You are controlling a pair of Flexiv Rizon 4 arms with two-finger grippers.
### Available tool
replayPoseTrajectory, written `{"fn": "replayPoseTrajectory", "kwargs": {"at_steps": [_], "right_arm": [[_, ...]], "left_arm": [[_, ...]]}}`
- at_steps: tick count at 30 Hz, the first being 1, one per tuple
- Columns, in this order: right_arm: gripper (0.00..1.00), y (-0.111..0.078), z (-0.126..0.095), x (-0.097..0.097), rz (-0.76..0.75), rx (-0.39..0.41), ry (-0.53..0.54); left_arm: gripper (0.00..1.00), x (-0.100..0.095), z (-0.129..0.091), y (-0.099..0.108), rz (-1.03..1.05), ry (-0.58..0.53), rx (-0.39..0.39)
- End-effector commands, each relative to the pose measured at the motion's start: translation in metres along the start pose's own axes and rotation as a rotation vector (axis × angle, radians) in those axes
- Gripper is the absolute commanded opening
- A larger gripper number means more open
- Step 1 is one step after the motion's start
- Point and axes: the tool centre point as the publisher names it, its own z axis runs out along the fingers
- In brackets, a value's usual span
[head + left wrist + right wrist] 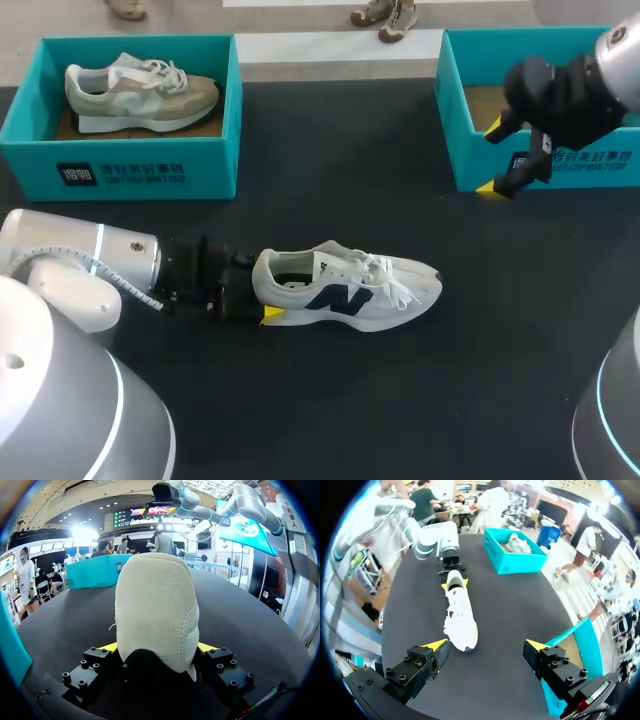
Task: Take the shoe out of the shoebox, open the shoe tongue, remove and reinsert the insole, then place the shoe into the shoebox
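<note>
A white shoe [350, 288] with a dark logo stands on its sole in the middle of the black table, toe to the right. My left gripper [262, 298] is at its heel, one yellow tip on each side, shut on the shoe. In the left wrist view the heel [155, 600] fills the space between the fingers [107, 646]. My right gripper [492, 158] hangs open and empty over the front wall of the right teal shoebox [470, 150]. From the right wrist view the shoe [459, 615] lies ahead of my right gripper [487, 645].
A second teal shoebox [120, 160] at the back left holds a beige and grey shoe [140, 92]. The right shoebox shows only its brown floor. Bare black table lies in front of the white shoe and between the two boxes.
</note>
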Motion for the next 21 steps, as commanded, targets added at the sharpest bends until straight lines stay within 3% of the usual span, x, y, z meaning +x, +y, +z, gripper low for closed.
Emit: {"fn": "replayPoseTrajectory", "kwargs": {"at_steps": [1, 10, 16, 21], "right_arm": [[1.00, -0.002, 0.000, 0.010, 0.510, 0.032, -0.343], [1.00, -0.002, 0.000, 0.010, 0.510, 0.032, -0.343], [1.00, 0.028, 0.025, 0.028, 0.665, 0.019, -0.471], [1.00, 0.049, 0.055, 0.046, 0.703, 0.050, -0.530]], "left_arm": [[0.00, 0.003, 0.005, 0.004, -0.001, 0.002, -0.003], [0.00, 0.003, 0.005, 0.004, -0.001, 0.002, -0.003], [0.00, 0.003, 0.005, 0.004, -0.001, 0.002, -0.003], [0.00, 0.003, 0.005, 0.004, -0.001, 0.002, -0.003]]}}
